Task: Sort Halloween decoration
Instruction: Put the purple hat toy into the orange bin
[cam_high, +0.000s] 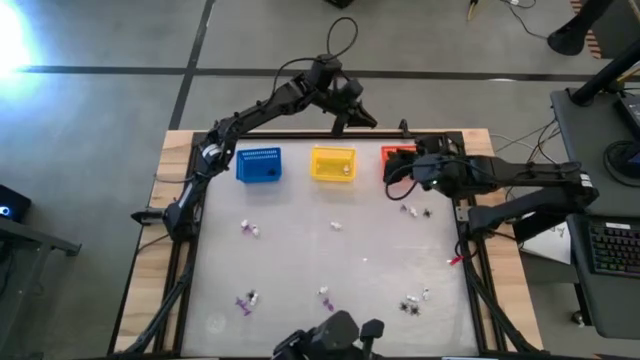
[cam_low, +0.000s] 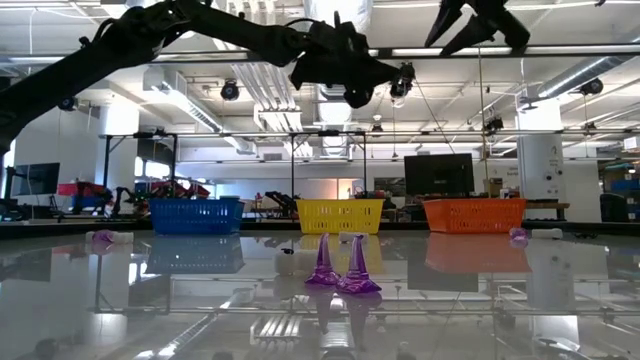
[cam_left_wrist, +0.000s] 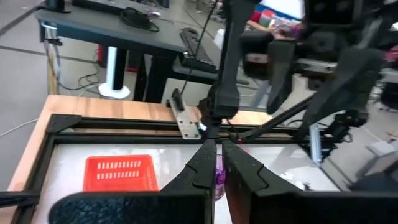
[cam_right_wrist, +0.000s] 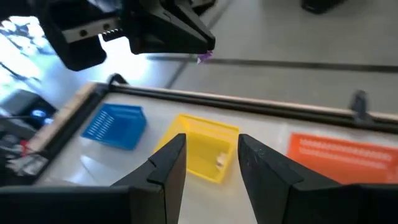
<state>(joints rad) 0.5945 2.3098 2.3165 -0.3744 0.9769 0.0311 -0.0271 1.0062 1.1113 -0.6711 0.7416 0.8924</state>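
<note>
The Halloween decoration is a scatter of tiny trinkets on the table: white ones (cam_high: 250, 229), purple ones (cam_high: 243, 303) and black ones (cam_high: 410, 305). Two purple cones (cam_low: 340, 268) stand upright near the low camera. My left gripper (cam_high: 371, 121) hangs high over the far edge, between the yellow basket (cam_high: 333, 163) and the orange basket (cam_high: 397, 155), shut on a purple trinket (cam_left_wrist: 218, 177). My right gripper (cam_right_wrist: 211, 146) is open and raised by the orange basket, looking down at the yellow basket (cam_right_wrist: 200, 148), where a white trinket (cam_right_wrist: 219, 160) lies. My left gripper pinches a purple trinket (cam_left_wrist: 218, 177) between its two fingers. In the right wrist view a bit of the purple trinket (cam_right_wrist: 204, 57) shows at the fingertips. The trinket is lifted clear, high above the table. Which part of it the fingers have is hidden by the fingers.
Three mesh baskets stand in a row along the far edge: blue (cam_high: 259, 165), yellow, and orange-red. A black frame (cam_high: 187, 250) rims the table. More trinkets (cam_high: 417, 211) lie near my right gripper. Desks and gear stand beyond the table.
</note>
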